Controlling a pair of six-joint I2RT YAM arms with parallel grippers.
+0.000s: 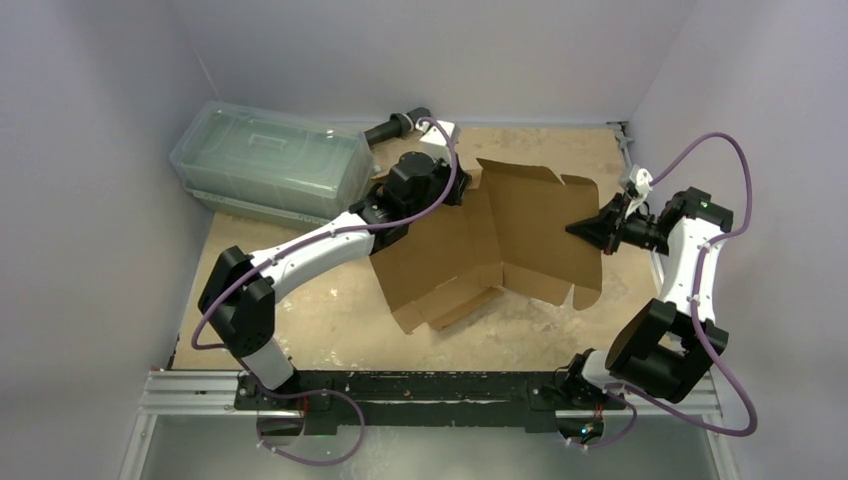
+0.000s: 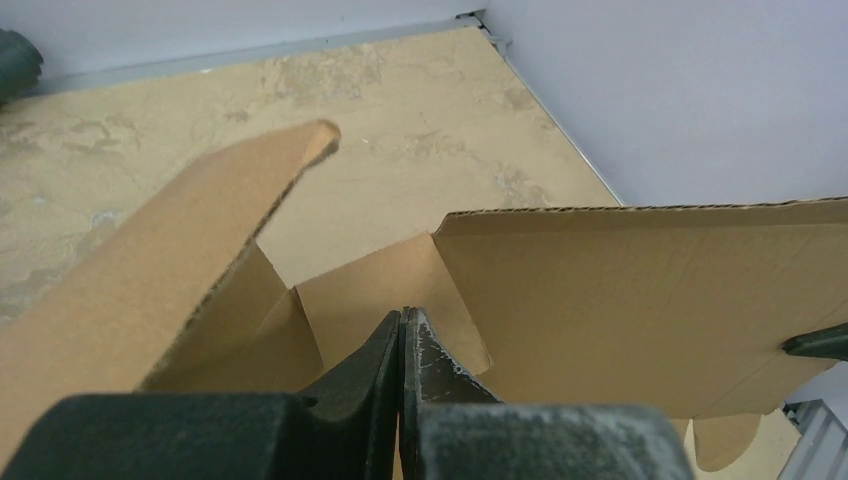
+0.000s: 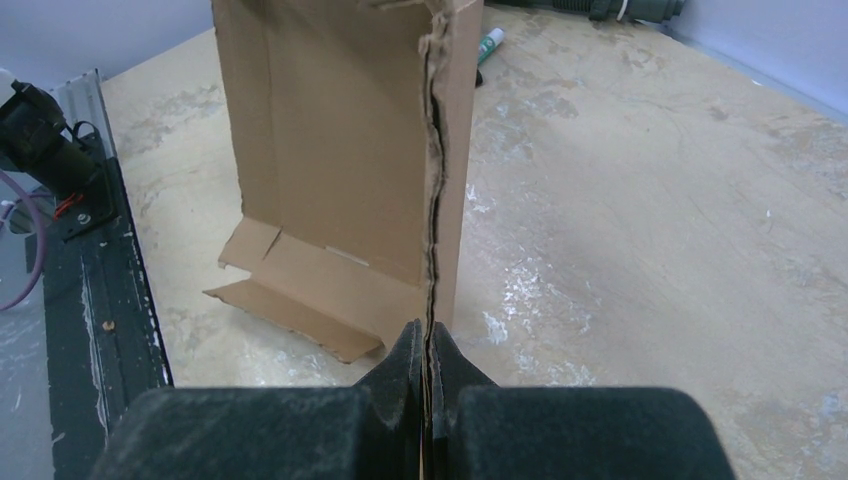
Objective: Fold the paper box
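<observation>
1. plain brown corrugated cardboard paper box (image 1: 500, 240) sits mid-table on the worn tan tabletop (image 1: 330, 330), partly unfolded, with panels tilted up between the two arms.
2. right gripper (image 3: 428, 335): jaws pinched tight on the edge of the box's upright right panel.
3. left gripper (image 2: 403, 325): jaws pressed together, tips at a flap on the box's left side. can't tell if cardboard is caught between them.
4. clear greenish plastic lidded container (image 1: 270, 160) sits in the far-left corner, beside the left arm.

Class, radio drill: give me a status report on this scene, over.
Left gripper shut on box, left side; right gripper shut on right edge. Flaps up, not folded shut. Plastic container back left, apart.
</observation>
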